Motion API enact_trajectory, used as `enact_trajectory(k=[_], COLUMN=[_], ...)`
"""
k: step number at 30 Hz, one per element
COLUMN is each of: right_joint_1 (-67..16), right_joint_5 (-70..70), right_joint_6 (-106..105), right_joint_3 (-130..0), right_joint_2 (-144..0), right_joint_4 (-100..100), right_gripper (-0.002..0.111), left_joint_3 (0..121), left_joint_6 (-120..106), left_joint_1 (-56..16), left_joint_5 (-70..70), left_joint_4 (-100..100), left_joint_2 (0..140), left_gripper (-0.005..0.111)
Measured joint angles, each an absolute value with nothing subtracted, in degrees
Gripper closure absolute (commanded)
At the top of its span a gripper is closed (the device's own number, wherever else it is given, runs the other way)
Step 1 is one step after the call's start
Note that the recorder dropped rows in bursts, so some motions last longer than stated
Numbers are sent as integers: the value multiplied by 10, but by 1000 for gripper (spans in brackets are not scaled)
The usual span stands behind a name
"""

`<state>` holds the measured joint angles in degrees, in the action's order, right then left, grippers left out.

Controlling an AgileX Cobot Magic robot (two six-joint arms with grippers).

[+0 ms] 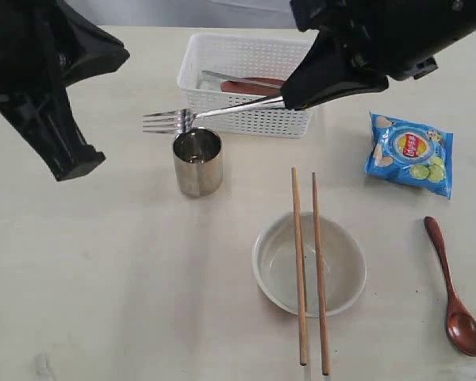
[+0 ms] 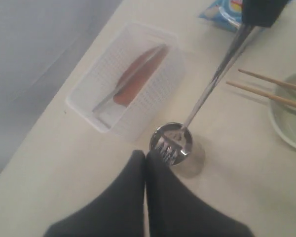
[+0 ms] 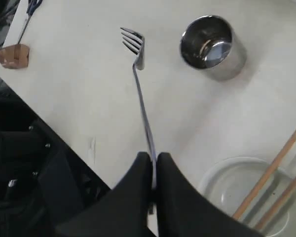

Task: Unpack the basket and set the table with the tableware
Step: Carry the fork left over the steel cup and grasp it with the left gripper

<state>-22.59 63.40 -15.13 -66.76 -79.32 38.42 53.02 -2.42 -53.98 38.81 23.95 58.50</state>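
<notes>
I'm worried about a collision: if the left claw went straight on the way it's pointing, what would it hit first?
Probably the steel cup, right ahead of the shut left claw, with the tines of the fork close by. Depth is unclear; it might touch the table first.

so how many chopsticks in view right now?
2. Both lie parallel across the bowl: one chopstick on the cup side, the other chopstick on the spoon side. None visible in the basket.
</notes>
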Motion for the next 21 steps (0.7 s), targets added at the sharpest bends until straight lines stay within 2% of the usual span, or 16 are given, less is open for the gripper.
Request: enact_trajectory(k=[7,9,16,21], right_joint_1=[-272,-278,-281,-281], right_joint_5=[635,635,631,633], right_joint_6=[-155,-155,-163,-170], right_joint_3=[-668,-668,-668,-668], right_joint_2=[-816,-823,-837,-837], right_joint_4=[386,386,389,397], right_gripper=[109,109,109,109], left_joint_3=[530,530,509,467], left_joint_6=[-113,-154,-342,-403], left_joint_1=[-540,-540,-540,-540], left_joint_5=[394,403,411,380], left_joint_4=[199,182,59,32], left_joint_2=[602,603,603,603], left_gripper=[103,96,60,53])
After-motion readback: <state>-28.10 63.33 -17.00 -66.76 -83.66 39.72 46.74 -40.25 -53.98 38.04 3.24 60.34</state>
